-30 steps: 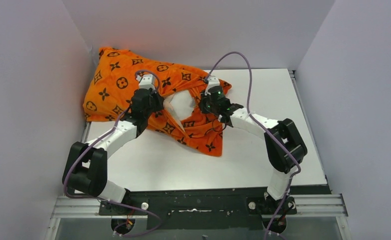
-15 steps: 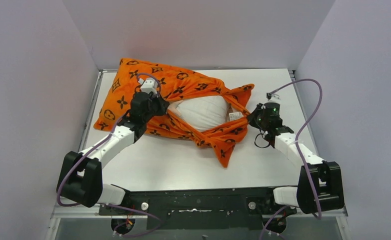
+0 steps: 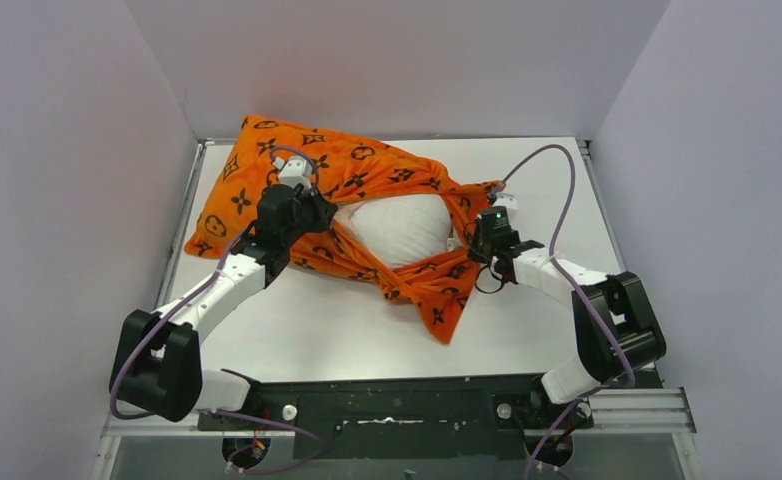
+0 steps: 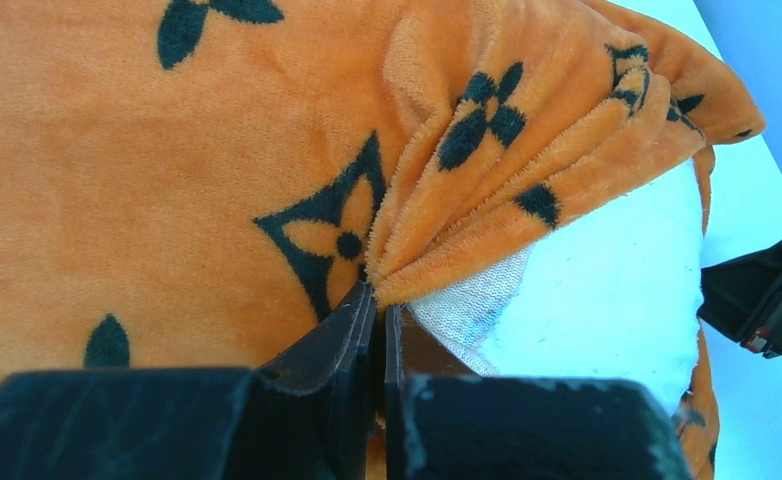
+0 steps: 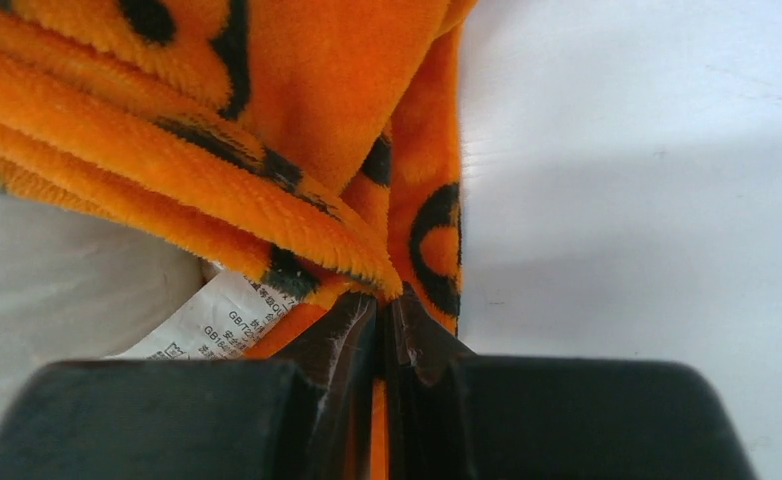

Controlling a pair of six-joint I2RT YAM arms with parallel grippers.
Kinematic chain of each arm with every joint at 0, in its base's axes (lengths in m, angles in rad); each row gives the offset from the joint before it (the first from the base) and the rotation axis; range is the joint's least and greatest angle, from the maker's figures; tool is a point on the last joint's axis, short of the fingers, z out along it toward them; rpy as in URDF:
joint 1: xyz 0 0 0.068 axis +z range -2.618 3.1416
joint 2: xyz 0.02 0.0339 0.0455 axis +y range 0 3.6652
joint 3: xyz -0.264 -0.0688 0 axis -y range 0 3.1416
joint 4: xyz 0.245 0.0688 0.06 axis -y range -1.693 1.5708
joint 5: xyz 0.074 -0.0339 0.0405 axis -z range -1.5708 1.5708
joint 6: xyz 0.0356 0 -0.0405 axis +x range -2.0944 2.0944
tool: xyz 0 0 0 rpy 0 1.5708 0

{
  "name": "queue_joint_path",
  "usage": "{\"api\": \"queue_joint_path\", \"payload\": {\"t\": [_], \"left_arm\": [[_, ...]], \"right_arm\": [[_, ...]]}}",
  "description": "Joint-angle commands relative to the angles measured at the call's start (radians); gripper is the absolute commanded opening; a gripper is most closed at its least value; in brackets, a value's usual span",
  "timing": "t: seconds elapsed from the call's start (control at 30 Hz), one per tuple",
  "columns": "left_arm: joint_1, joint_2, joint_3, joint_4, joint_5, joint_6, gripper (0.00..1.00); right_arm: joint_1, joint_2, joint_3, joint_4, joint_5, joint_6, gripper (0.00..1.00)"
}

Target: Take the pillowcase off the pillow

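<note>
Firmly closed, the left fingers pinch a bunched fold of the orange pillowcase lying at the far side of the table; the white pillow bulges from its opening, whose right edge the right fingers grip, beside a label.

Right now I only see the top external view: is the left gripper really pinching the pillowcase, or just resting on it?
Observer: Left wrist view shows the left gripper shut on a bunched fold of the pillowcase.
Operator: And the right?
Observer: The right gripper is shut on its edge, beside a printed care label.
Operator: Pillow caught on the left?
Observer: Cannot tell; the pillow lies bare right beside the fingers.
</note>
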Motion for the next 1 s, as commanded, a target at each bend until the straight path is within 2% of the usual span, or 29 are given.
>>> {"api": "queue_joint_path", "payload": {"t": [0.0,0.03,0.1,0.13,0.2,0.3,0.43,0.53,0.6,0.8,0.97], "left_arm": [[0.026,-0.058,-0.003,0.018,-0.023,0.010,0.00],[0.026,-0.056,-0.001,0.020,-0.015,0.008,0.00],[0.026,-0.054,0.000,0.029,-0.002,0.001,0.00],[0.026,-0.053,0.001,0.034,0.006,-0.003,0.00],[0.024,-0.051,0.002,0.044,0.023,-0.010,0.00],[0.017,-0.047,0.002,0.058,0.032,-0.016,0.00],[0.008,-0.029,0.006,0.065,0.033,-0.006,0.00],[0.006,-0.021,0.006,0.066,0.031,0.004,0.00],[0.004,-0.019,0.005,0.072,0.033,0.003,0.00],[-0.001,-0.019,-0.001,0.075,0.036,-0.001,0.00],[-0.007,-0.023,-0.007,0.080,0.035,-0.001,0.00]], "right_arm": [[0.041,-0.015,0.057,-0.026,0.057,-0.068,0.08],[0.046,-0.019,0.071,-0.026,0.023,-0.087,0.17],[0.053,-0.018,0.114,-0.045,-0.048,-0.118,0.43],[0.062,-0.018,0.140,-0.068,-0.060,-0.125,0.52],[0.084,-0.031,0.193,-0.113,-0.031,-0.131,0.60],[0.111,-0.080,0.254,-0.147,0.020,-0.129,0.64],[0.137,-0.163,0.311,-0.117,0.003,-0.121,0.72],[0.191,-0.176,0.360,-0.103,0.001,-0.128,0.82],[0.194,-0.151,0.381,-0.082,-0.069,-0.105,0.85],[0.183,-0.030,0.396,-0.068,-0.203,0.006,0.86],[0.062,0.011,0.287,0.042,-0.396,0.172,0.86]]}}
